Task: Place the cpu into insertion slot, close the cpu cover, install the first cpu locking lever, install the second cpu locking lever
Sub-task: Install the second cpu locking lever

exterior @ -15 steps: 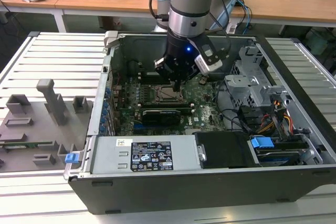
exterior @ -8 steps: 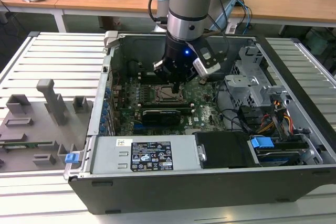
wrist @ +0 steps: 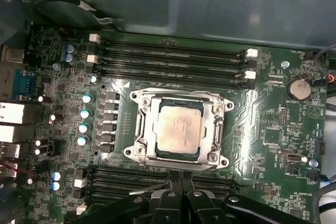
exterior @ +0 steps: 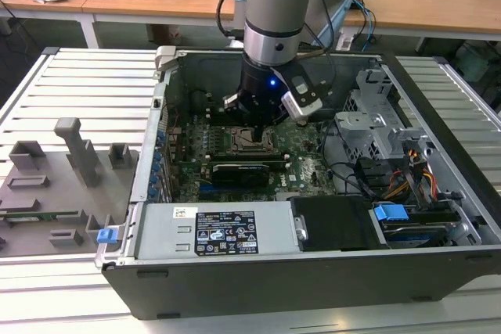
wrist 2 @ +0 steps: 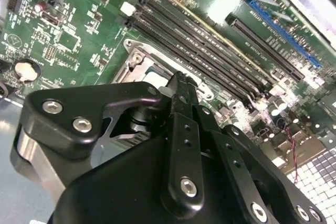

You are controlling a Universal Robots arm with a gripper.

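In the first wrist view the cpu (wrist: 180, 128), a silvery-tan square chip, lies flat in the insertion slot (wrist: 219, 157) on the green motherboard. The cpu cover (wrist: 144, 129), a metal frame with a square cut-out, lies down over the chip's edges. My gripper (wrist: 181, 180) is just beside one edge of the socket, its two black fingers pressed together with nothing visible between them. The second wrist view shows the shut gripper (wrist 2: 177, 77) low over the cover's corner (wrist 2: 137, 59). From the exterior view, the gripper (exterior: 257, 127) hangs right above the socket (exterior: 252, 141) inside the open computer case.
Long black memory slots (wrist: 173, 59) run along both sides of the socket. A black card with a heatsink (exterior: 239, 171), the power supply (exterior: 211, 232), a drive cage (exterior: 376, 123) and loose cables (exterior: 407, 174) crowd the case. A grey fixture tray (exterior: 55, 185) lies at the exterior view's left.
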